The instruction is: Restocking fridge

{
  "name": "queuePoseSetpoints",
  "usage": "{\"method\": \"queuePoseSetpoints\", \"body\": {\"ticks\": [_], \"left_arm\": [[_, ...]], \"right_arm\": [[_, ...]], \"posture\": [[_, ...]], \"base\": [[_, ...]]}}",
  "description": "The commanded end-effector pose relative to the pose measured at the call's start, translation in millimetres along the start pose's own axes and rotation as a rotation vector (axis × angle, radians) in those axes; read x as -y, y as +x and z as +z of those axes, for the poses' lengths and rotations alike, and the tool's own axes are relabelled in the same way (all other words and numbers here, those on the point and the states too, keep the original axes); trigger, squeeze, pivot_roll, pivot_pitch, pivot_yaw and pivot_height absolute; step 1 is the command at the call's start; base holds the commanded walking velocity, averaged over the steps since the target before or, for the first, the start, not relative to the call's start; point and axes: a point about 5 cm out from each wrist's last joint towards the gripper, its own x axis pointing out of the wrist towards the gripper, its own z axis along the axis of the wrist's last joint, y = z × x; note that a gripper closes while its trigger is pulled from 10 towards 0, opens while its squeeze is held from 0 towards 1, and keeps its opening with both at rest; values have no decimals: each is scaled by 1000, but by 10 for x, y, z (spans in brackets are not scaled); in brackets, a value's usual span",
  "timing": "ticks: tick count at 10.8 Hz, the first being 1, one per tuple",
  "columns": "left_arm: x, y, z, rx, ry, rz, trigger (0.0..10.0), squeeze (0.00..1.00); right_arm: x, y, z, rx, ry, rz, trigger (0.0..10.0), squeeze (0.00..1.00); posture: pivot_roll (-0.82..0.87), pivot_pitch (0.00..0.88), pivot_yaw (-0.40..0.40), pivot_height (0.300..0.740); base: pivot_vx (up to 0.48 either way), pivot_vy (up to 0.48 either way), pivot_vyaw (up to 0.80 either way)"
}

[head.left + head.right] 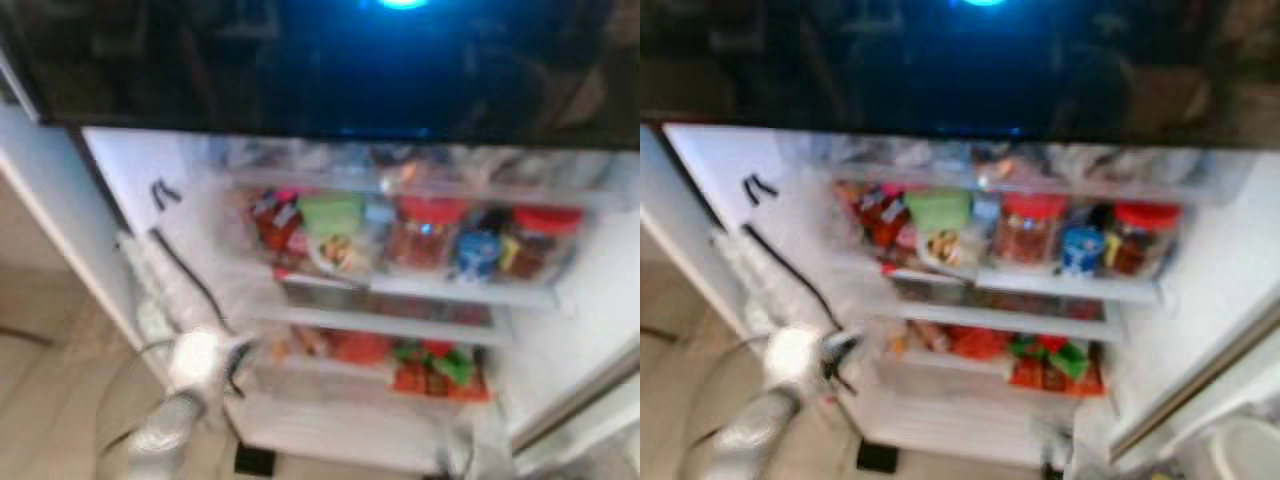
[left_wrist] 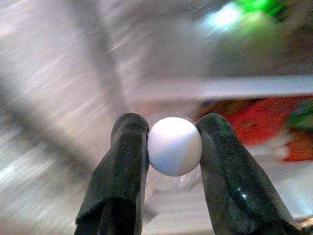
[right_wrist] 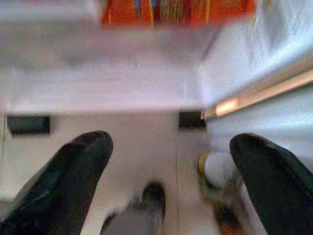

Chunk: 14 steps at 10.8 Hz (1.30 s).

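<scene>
We have the fridge (image 1: 130, 180) open in front of us, shelves already packed: red-lidded jars (image 1: 428, 232) and a green-lidded tub (image 1: 330, 215) on the upper shelf, red and green packets (image 1: 440, 368) on the lower one. Head views are blurred, so labels are unreadable.

Left gripper (image 2: 173, 147) is clenched on a small white ball-shaped item, an egg (image 2: 174, 146) by our guess. It sits pinched between the two fingertips (image 2: 128, 142), touching both pads, held out at the tips, probably so it can be set down without the fingers fouling the shelf. In the left eye view the left arm (image 1: 165, 430) comes in from 7 o'clock, with the white item at its end near the lower shelf's left edge, at about 9 o'clock from the packets.

Right gripper (image 3: 171, 156) is released, fingers spread wide, holding nothing. It points down at the floor (image 3: 122, 142) by the fridge base, likely parked clear of the left arm's path.

Judgement: item is mid-delivery, not yet on a shelf.
</scene>
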Motion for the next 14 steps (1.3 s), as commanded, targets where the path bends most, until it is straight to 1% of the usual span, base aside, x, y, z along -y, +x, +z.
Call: {"method": "queuePoseSetpoints", "body": {"ticks": [1, 4, 5, 6, 7, 14], "left_arm": [[128, 74, 62, 26, -13, -43, 10000, 0], [141, 58, 62, 24, -21, -48, 10000, 0], [144, 50, 60, 26, -22, -49, 10000, 0], [151, 45, 63, 29, -21, -50, 10000, 0], [165, 44, 71, 32, -20, -53, 10000, 0], [176, 81, 122, 42, -19, -61, 10000, 0]], "right_arm": [[71, -28, -166, -50, 9, -25, 10000, 0], [71, -27, -157, -48, 8, -14, 10000, 0], [69, -27, -147, -37, 11, -11, 10000, 0], [64, -28, -137, -15, 39, -13, 10000, 0], [63, -27, -130, -7, 40, -11, 10000, 0], [43, -24, -126, -8, 48, 2, 10000, 0]], "posture": [[-67, 0, 5, 740], [-60, 0, 1, 740], [-58, 0, 0, 740], [-55, 0, -1, 740], [-55, 0, -1, 740], [-67, 16, 6, 740]], "base": [[0, 0, -400], [0, 0, -515], [0, 0, 0], [0, 0, 0], [0, 0, 0], [0, 0, 0]]}}
